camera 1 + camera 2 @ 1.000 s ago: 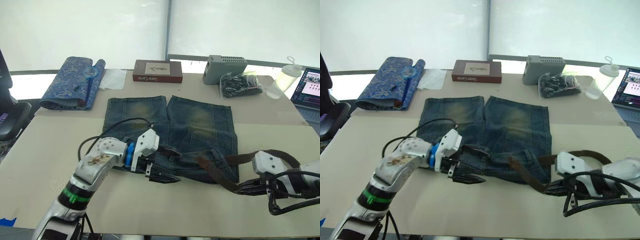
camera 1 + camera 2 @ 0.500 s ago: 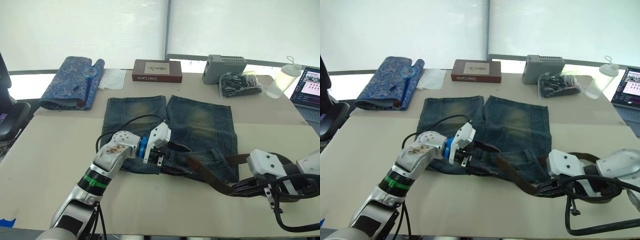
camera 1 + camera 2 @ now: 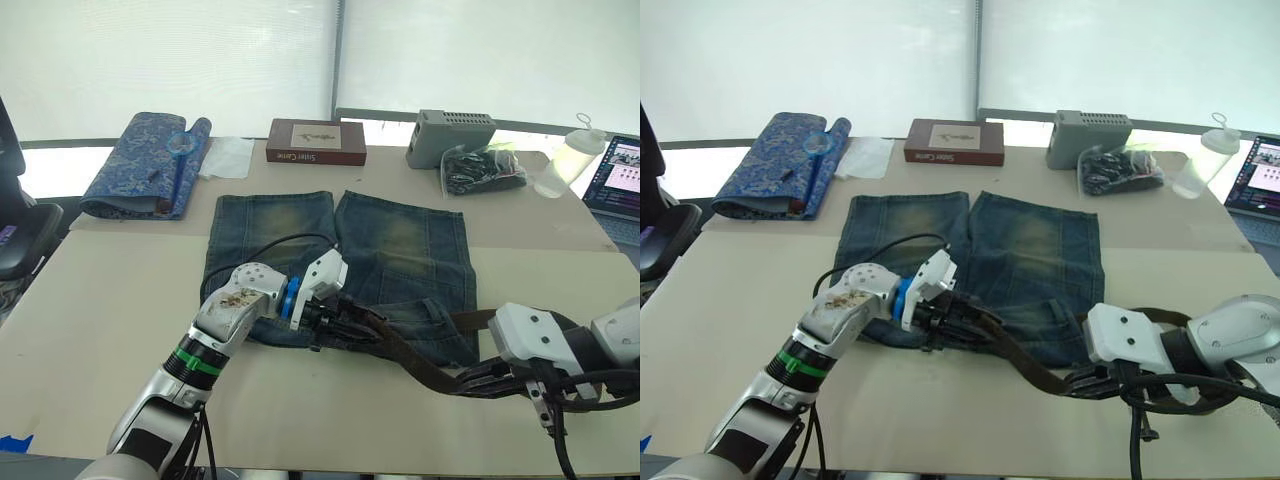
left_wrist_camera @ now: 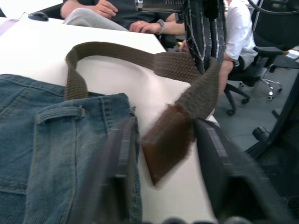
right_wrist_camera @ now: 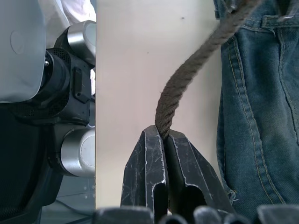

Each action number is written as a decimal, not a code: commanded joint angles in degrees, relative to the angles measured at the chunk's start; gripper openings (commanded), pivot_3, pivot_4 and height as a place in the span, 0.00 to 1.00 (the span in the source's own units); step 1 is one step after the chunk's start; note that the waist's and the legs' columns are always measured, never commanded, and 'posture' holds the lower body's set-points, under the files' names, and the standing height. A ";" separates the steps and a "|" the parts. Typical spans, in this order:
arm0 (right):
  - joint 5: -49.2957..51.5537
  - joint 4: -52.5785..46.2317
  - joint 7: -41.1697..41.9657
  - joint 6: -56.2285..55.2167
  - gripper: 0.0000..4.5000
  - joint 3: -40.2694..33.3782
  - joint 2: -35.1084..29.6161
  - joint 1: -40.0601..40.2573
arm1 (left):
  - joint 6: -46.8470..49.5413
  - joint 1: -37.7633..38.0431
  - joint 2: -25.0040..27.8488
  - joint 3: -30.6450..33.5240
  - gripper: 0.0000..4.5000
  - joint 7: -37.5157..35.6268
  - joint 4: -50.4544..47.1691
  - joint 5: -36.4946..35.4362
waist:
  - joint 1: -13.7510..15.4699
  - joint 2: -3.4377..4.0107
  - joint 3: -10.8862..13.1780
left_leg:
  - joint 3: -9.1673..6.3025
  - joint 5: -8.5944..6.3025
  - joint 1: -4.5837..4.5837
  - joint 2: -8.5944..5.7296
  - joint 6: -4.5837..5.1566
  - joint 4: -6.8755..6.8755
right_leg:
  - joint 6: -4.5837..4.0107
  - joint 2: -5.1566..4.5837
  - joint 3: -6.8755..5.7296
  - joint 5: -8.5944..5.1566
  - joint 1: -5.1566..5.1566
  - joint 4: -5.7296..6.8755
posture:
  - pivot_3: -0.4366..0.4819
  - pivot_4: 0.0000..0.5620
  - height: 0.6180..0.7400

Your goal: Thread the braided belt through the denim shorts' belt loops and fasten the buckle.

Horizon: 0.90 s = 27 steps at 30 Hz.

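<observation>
Braided belt (image 3: 420, 365): it runs in a raised arc across the near right part of the tabletop (image 3: 90, 300), from the right gripper (image 3: 478, 381) up and left to the near waistband edge of the denim shorts (image 3: 400, 245). Right gripper: clenched on the belt, with the strap pinched between its two black fingers (image 5: 149, 163) just off the shorts' near right corner. Left gripper: (image 3: 335, 322) positioned at the waistband near the shorts' middle; its fingers (image 4: 124, 154) are spread apart, and the belt's flat brown tip (image 4: 166, 142) lies between them, unclamped. A belt loop (image 4: 60, 113) lies flat on the denim just beside that tip. The shorts lie flat at the tabletop's centre, legs pointing far. Far edge, left to right: blue patterned fabric roll (image 3: 145, 165), brown box (image 3: 315, 141), grey device (image 3: 450, 136).
</observation>
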 commanded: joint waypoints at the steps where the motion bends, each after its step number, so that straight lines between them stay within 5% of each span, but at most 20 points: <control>1: 2.50 -1.08 -1.05 2.54 0.00 -3.34 -0.39 -0.29 | 3.59 -1.26 0.10 0.22 0.01 -1.86 -1.45 -2.79 | 0.01 0.00 0.00 | 0.00 0.00 0.00 0.00 0.00 0.00 | 0.00 0.00 0.00 0.00 0.00 0.00 | 0.48 0.27 1.00; 4: 3.43 -0.54 -4.21 5.60 0.00 -4.35 0.75 -0.67 | 8.67 -1.78 0.44 1.12 0.01 -2.10 -1.47 -5.22 | 0.03 -0.01 0.00 | -0.01 0.00 -0.01 0.00 0.00 0.01 | 0.00 -0.01 0.00 0.00 0.00 0.00 | 0.48 0.27 1.00; 9: 7.68 -0.30 -9.64 13.31 0.39 -19.27 8.68 5.06 | 25.21 -2.96 0.08 4.28 0.00 1.96 1.49 -11.70 | 0.25 -0.06 0.02 | -0.10 0.00 -0.05 0.00 0.01 0.02 | 0.04 0.01 -0.03 0.01 0.03 -0.01 | 0.48 0.27 1.00; 15: 29.24 -7.55 -27.42 22.46 0.39 -34.40 22.29 8.97 | 38.98 -4.70 -5.78 13.37 0.00 11.21 5.23 -19.94 | 0.19 -0.11 0.04 | -0.37 0.00 -0.10 -0.02 0.00 0.09 | 0.61 0.02 -0.07 0.32 0.08 -0.01 | 0.48 0.27 1.00; 21: 40.51 -13.86 -48.83 17.87 0.39 -23.92 32.19 13.69 | 44.32 -6.57 -8.70 18.57 0.00 15.72 6.25 -24.17 | -0.45 -0.09 0.03 | -0.51 0.02 -0.09 -0.03 -0.03 0.08 | 0.61 0.02 -0.06 0.31 0.11 0.02 | 0.48 0.27 1.00; 27: 40.76 -12.06 -62.40 12.77 0.39 -11.63 40.18 10.57 | 45.81 -5.93 -8.32 18.61 0.00 16.79 4.40 -25.90 | -1.13 -0.07 0.02 | -0.45 0.03 -0.09 -0.06 -0.05 0.04 | 0.45 0.05 -0.03 0.23 0.05 0.03 | 0.48 0.27 1.00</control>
